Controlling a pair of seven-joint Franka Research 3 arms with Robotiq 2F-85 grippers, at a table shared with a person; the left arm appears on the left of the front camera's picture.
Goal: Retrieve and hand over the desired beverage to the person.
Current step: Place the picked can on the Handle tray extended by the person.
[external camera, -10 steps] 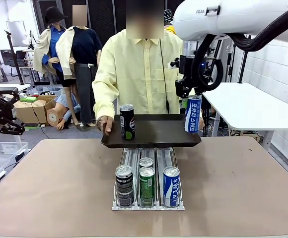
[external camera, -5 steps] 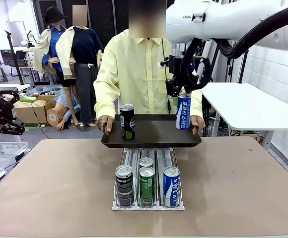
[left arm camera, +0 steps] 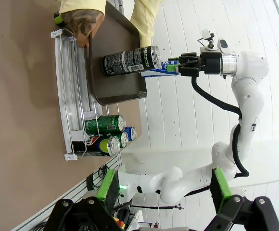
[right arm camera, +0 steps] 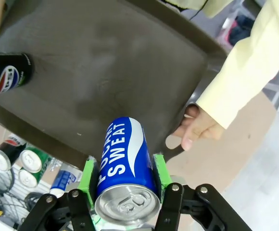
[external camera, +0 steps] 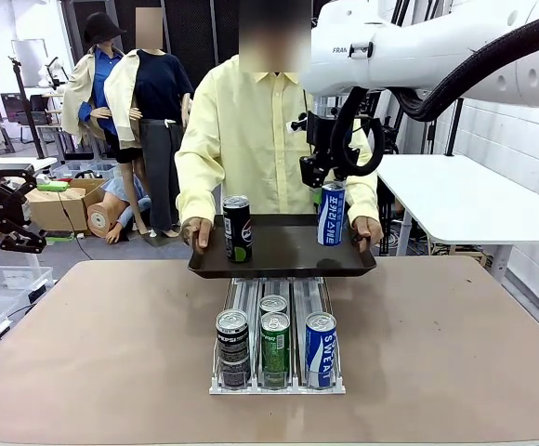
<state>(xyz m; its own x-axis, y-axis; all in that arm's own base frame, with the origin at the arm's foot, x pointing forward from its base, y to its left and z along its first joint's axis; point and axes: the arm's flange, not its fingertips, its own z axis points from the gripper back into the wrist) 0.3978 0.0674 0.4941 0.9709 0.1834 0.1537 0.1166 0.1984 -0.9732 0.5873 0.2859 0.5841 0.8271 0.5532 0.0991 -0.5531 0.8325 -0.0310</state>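
From the front, the person (external camera: 251, 139) holds a dark tray (external camera: 283, 253) by both ends at the table's far edge. The right gripper (external camera: 331, 186) is clamped on a blue Pocari Sweat can (external camera: 331, 214) above the tray's right end; a black Pepsi can (external camera: 238, 228) stands at its left end. Below, a can rack (external camera: 277, 376) holds four cans.

The left wrist camera shows the left gripper (left arm camera: 163, 190) with fingers spread wide, well off the tray.

The right wrist camera shows green pads (right arm camera: 160, 169) pressing both sides of the blue can, over the tray.
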